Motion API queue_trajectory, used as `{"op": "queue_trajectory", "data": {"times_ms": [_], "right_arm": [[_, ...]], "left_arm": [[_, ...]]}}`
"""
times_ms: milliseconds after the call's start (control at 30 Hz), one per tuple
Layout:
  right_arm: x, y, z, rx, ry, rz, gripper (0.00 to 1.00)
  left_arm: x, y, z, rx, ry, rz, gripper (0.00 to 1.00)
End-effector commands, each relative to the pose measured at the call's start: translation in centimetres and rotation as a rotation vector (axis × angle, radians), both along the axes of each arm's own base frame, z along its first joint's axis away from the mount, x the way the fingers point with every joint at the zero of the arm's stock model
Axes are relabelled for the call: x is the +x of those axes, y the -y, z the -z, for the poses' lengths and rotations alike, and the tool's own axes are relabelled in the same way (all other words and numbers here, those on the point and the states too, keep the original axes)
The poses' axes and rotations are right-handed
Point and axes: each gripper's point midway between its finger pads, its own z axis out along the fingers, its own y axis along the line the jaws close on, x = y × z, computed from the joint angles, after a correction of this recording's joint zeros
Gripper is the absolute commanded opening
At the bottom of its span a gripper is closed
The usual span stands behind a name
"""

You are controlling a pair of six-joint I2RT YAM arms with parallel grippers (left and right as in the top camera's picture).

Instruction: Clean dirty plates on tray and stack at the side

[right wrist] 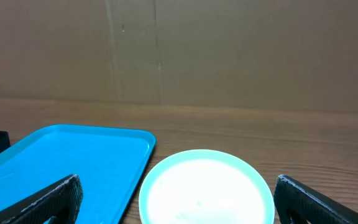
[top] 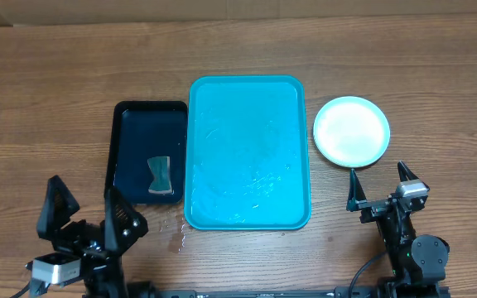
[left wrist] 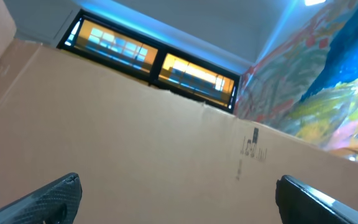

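The turquoise-blue tray lies in the middle of the table with nothing on it; it also shows in the right wrist view. To its right stands a round plate with a light blue-green rim and pale centre, also in the right wrist view. Whether other plates lie under it I cannot tell. No yellow-green rim shows. My right gripper is open and empty just in front of the plate, fingers wide. My left gripper is open and empty at the front left, its camera pointing up at a cardboard wall.
A smaller black tray lies against the blue tray's left side with a grey-blue sponge in it. A small wet patch marks the wood near the blue tray's front left corner. A cardboard wall stands behind the table.
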Motion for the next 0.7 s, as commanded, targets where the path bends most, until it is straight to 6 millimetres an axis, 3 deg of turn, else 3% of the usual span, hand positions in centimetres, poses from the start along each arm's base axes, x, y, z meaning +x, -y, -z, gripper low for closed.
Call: {"op": "queue_trajectory", "data": {"times_ms": [0, 367, 667], "right_arm": [[0.0, -0.1, 0.2, -0.004, 0.004, -0.008, 1.0], [0.0, -0.1, 0.2, -0.004, 0.004, -0.008, 1.0], [0.0, -0.1, 0.2, -0.004, 0.004, -0.008, 1.0]], "left_arm": [[0.7, 0.1, 1.6, -0.003, -0.011, 0.013, 1.0], [3.3, -0.2, 6.5, -0.014, -0.11, 0.007, 1.0], [5.8, -0.5, 10.4, 0.033, -0.294, -0.046, 1.0]]}}
